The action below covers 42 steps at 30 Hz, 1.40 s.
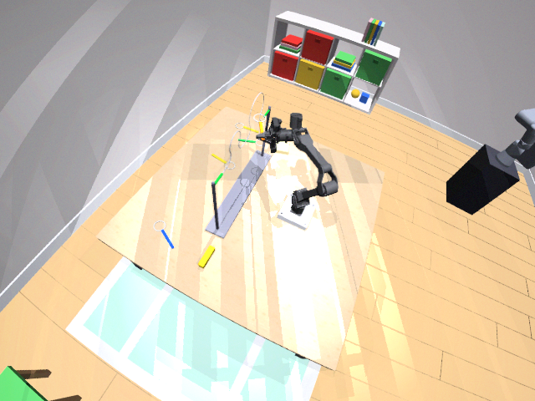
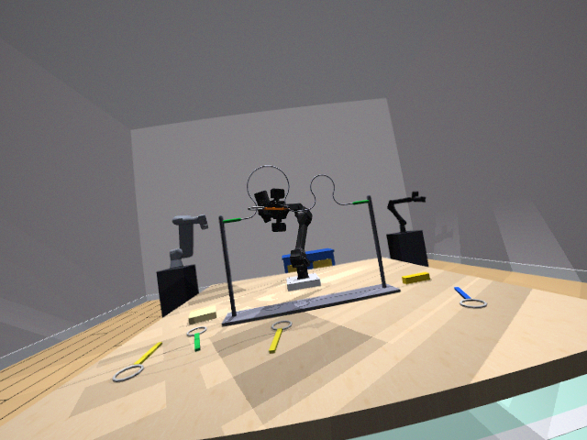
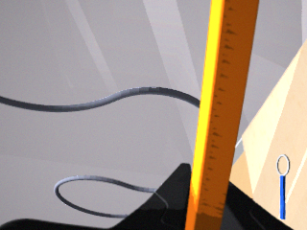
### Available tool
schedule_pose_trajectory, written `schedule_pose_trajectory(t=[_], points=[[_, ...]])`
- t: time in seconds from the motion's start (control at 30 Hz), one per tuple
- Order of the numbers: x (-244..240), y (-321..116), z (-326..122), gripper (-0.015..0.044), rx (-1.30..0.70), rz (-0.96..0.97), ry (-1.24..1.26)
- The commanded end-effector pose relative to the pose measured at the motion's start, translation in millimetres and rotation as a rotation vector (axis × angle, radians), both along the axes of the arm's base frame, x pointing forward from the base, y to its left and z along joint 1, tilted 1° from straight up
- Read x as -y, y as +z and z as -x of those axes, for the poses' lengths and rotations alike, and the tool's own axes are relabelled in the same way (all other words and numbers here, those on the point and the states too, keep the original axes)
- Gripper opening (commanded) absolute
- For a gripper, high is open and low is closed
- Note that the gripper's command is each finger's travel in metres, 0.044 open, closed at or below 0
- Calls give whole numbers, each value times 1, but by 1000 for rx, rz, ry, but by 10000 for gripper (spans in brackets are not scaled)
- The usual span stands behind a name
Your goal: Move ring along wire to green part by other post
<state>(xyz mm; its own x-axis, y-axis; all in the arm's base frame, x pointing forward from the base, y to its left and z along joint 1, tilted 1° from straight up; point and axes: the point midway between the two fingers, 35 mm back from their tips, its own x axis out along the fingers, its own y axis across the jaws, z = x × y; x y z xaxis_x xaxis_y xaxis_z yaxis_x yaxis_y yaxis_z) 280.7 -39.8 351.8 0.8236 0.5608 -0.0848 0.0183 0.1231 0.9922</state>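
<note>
In the top view, your gripper (image 1: 262,137) (image 2: 276,208) (image 3: 194,172) is clamped on the orange handle (image 1: 261,127) (image 2: 273,208) (image 3: 222,105), which points the ring (image 1: 259,121) (image 2: 255,208) toward the shelf side. In the exterior view, you see the handle nearly level above the bench (image 2: 426,369), the ring edge-on near the left-hand green part (image 2: 231,220). In the wrist view, it runs steeply upward, one face bright yellow, the other dark orange.

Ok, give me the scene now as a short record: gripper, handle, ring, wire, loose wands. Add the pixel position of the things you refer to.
gripper: the gripper (image 1: 262,137) (image 2: 274,208) is shut on the orange handle (image 2: 273,208) (image 3: 221,115)
handle pose: roughly level in the exterior view
ring: at the handle's end, seen edge-on; contact with grey wire can't be told
wire: grey with two bends, a green part by each post
loose wands: one blue (image 1: 167,238) (image 2: 462,293) (image 3: 282,196), one green, two yellow
release: not yet done
</note>
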Motion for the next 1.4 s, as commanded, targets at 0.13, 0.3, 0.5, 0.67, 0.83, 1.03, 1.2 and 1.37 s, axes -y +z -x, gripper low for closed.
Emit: schedule_pose_trajectory(t=[0.13, 0.3, 0.5, 0.67, 0.83, 1.03, 1.2, 1.37], points=[[-2, 23, 1, -150, -7, -126, 4], [-1, 38, 1, -150, -18, -223, 4], [3, 57, 1, -150, -33, -343, 5], [3, 74, -6, -150, -52, -441, -55], [4, 81, -9, -150, -62, -477, -78], [10, 92, -9, -150, -73, -534, -78], [14, 99, -9, -150, -78, -554, -77], [16, 102, -10, -150, -80, -548, -76]])
